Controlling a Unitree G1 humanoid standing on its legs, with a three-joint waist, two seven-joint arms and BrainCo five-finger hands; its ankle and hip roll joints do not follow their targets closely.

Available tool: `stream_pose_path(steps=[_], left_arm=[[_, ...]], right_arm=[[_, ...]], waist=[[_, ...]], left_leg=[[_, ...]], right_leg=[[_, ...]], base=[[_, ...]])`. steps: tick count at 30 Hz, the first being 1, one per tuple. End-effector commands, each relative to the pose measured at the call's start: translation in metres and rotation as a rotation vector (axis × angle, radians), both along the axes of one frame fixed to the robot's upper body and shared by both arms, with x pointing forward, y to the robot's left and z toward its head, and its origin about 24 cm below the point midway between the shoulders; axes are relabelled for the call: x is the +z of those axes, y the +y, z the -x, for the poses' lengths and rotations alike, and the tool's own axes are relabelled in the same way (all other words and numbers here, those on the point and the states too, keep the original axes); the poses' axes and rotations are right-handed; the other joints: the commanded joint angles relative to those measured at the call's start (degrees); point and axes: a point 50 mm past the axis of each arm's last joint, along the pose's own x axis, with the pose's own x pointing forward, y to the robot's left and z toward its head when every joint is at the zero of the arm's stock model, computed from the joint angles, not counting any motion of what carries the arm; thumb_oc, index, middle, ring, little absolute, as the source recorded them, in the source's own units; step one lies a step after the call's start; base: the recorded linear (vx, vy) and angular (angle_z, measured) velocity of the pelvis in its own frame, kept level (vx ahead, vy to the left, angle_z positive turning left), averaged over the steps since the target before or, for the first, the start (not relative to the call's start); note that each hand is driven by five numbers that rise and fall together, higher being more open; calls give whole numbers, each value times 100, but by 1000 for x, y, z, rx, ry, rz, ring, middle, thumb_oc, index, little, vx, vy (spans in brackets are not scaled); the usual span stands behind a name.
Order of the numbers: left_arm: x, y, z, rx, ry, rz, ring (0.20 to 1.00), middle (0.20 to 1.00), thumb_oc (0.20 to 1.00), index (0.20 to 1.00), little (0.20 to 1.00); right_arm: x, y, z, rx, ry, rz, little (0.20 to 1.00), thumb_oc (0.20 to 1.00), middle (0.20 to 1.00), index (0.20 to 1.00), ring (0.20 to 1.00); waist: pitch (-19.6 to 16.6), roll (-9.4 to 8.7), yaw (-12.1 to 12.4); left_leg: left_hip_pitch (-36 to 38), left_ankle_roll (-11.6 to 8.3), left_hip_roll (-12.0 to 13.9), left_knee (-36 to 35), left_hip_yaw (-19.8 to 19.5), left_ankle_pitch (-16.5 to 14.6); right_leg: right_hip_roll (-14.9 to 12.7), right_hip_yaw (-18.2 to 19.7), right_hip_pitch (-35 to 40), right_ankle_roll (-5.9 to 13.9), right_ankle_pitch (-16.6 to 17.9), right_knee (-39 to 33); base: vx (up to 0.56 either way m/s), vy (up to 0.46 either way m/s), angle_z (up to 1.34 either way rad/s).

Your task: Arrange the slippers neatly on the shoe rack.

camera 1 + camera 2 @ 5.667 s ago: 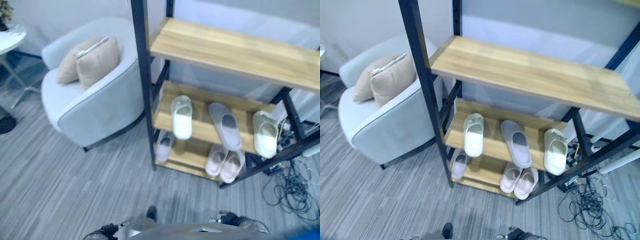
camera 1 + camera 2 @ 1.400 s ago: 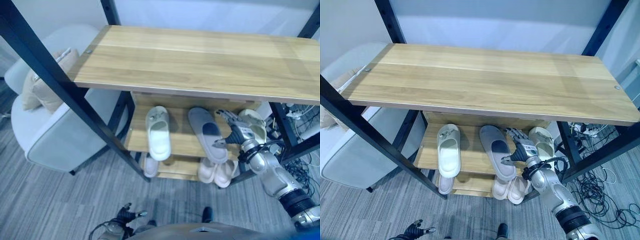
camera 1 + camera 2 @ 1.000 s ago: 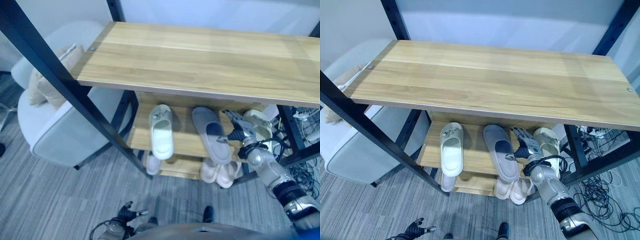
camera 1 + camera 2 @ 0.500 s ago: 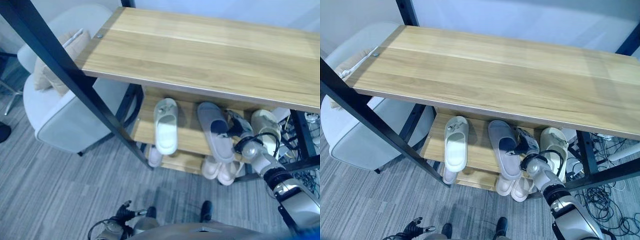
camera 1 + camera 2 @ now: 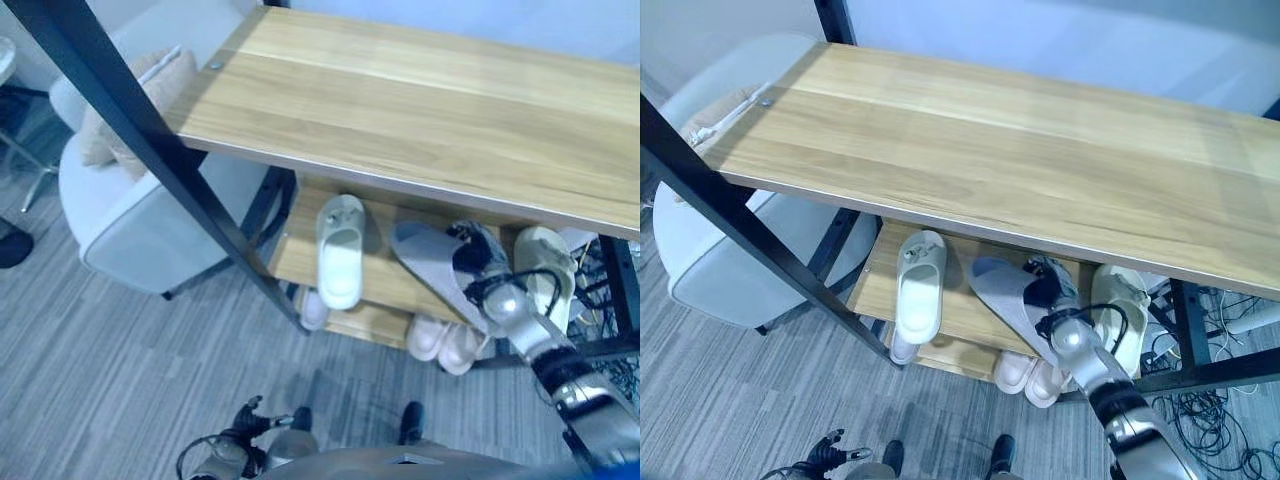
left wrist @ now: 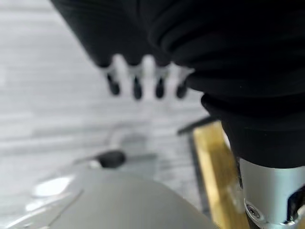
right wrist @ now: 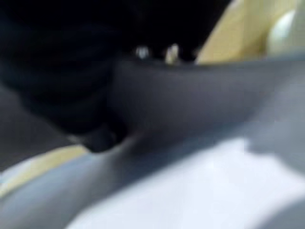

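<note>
A grey slipper (image 5: 430,262) lies askew on the middle shelf (image 5: 298,256) of the wooden shoe rack (image 5: 420,110). My right hand (image 5: 478,262) is on its dark strap, fingers over the top and thumb against the side, shut on it. Up close in the right wrist view, the strap (image 7: 200,90) and pale sole (image 7: 190,191) are right against the hand. A white slipper (image 5: 340,250) lies to its left, a cream one (image 5: 545,272) to its right. My left hand (image 6: 143,81) hangs low over the floor, fingers straight.
On the bottom shelf sit a pink pair (image 5: 445,342) and a single pale slipper (image 5: 313,310). The wide top shelf overhangs the hand. A black post (image 5: 150,150) slants across the left. A grey armchair (image 5: 140,225) with cushions (image 5: 130,110) stands left; cables (image 5: 1220,400) trail on the floor right.
The camera has shifted. My right hand has closed over the grey slipper's strap, and the slipper has turned more diagonal, its far end swinging left. The other slippers stay put.
</note>
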Motion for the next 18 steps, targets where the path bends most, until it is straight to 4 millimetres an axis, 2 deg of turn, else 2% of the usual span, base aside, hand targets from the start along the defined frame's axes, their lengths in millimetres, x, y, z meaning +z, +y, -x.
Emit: stream_pose_path(steps=[1,8,11,18], left_arm=[[-3,-15,-8,-51,14,8,1000,1000,1000,1000,1000],[-5,-17,-3,-45,27,9,1000,1000,1000,1000,1000],[-5,-17,-2,-34,31,4,1000,1000,1000,1000,1000],[-6,-13,4,0,49,-9,1000,1000,1000,1000,1000]], right_arm=[[24,6,-6,59,-134,36,200,200,200,200,200],[26,22,17,122,-178,-69,200,200,200,200,200],[18,40,32,173,-153,-208,200,200,200,200,200],[15,59,57,282,-114,-309,200,200,200,200,200]], waist=[[-10,-153,24],[-79,-122,-113],[-128,-84,-237],[-145,-73,-414]], left_leg=[[-198,64,-230,-483,-124,413],[-84,99,-244,-483,-27,365],[-32,122,-256,-483,63,336],[47,166,-304,-483,197,301]], right_leg=[[-12,190,794,396,-585,75],[-50,263,832,418,-560,87],[-93,345,815,432,-528,93],[-160,504,769,465,-467,148]], base=[[0,0,0],[-15,20,-7],[-38,43,-12],[-40,43,-8]])
